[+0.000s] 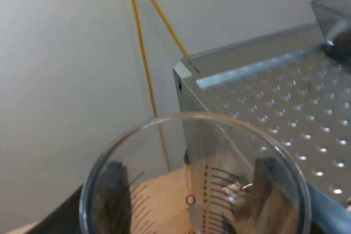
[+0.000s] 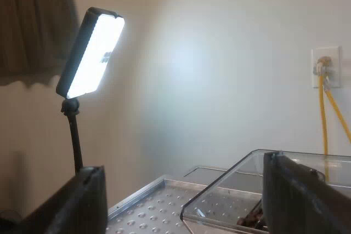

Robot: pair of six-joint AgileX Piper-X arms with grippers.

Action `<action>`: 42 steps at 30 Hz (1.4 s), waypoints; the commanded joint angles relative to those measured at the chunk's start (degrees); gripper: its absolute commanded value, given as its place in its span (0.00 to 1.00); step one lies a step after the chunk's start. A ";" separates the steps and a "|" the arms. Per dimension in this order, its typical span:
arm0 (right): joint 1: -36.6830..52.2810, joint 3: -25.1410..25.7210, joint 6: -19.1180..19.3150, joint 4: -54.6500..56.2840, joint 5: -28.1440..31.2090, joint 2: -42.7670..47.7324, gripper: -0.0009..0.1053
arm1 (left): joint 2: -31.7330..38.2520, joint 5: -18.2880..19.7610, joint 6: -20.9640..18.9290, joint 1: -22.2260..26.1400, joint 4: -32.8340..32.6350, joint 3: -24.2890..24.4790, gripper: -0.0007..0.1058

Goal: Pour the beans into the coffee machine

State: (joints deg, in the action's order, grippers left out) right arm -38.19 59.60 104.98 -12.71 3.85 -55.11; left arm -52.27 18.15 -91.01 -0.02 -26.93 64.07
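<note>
My left gripper (image 1: 192, 193) is shut on the measuring glass (image 1: 189, 121). Its dark fingers (image 1: 112, 195) press the clear wall from both sides. I look down through the round rim past printed scale lines to a wooden surface. The glass hangs beside a corner of the espresso machine (image 1: 274, 108), level with its dimpled metal top. The bean hopper (image 1: 334, 15) stands further along that top. My right gripper (image 2: 192, 201) is open and holds nothing. It hovers just above the machine's top (image 2: 148, 204), close to the clear bean hopper (image 2: 241, 184), where brown beans (image 2: 249, 221) lie at the bottom.
Two yellow cables (image 1: 143, 64) run down the white wall behind the machine from a wall outlet (image 2: 324, 67). A lit light panel (image 2: 92, 53) on a thin black stand rises beyond the machine. A dark curtain (image 2: 30, 23) hangs near it.
</note>
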 commanded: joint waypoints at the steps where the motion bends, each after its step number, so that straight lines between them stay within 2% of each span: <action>1: -0.06 0.23 0.25 -1.28 -0.04 0.41 0.59 | -0.63 -2.39 2.11 -2.27 -0.72 1.39 0.27; 3: -0.06 0.23 0.25 -1.28 -0.04 0.41 0.59 | -1.83 -3.43 3.86 -4.35 -2.39 2.70 0.27; 5: -0.06 0.23 0.25 -1.17 -0.04 0.41 0.59 | -2.79 -3.59 3.88 -5.04 -2.88 3.58 0.27; 11: -0.06 0.23 0.19 1.47 -0.04 0.64 0.59 | -5.55 -4.00 4.22 -5.14 -2.75 7.03 0.27; 16: -0.06 0.23 0.19 4.06 -0.04 0.82 0.59 | -7.85 -4.42 6.07 -6.22 -2.75 10.12 0.27; 21: -0.06 0.23 0.19 4.22 -0.04 0.82 0.59 | -9.67 -4.63 6.38 -8.85 -2.75 11.30 0.27; 30: -0.06 0.23 0.19 5.50 1.06 0.82 0.59 | -11.57 -4.63 6.38 -9.18 -1.29 11.97 0.27; 34: -0.06 0.23 0.19 5.50 1.54 0.82 0.59 | -11.98 -4.63 6.42 -10.79 -0.56 12.33 0.27; 37: -0.06 0.23 0.19 5.68 1.54 1.19 0.59 | -13.32 -5.98 6.42 -11.66 -0.72 13.85 0.27; 42: -0.06 0.23 0.19 5.96 2.10 2.41 0.59 | -16.57 -5.95 6.60 -11.65 -1.56 18.35 0.27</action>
State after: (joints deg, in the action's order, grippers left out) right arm -38.19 59.60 104.98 -6.58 5.77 -53.68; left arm -68.48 12.73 -83.87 -11.43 -29.46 80.98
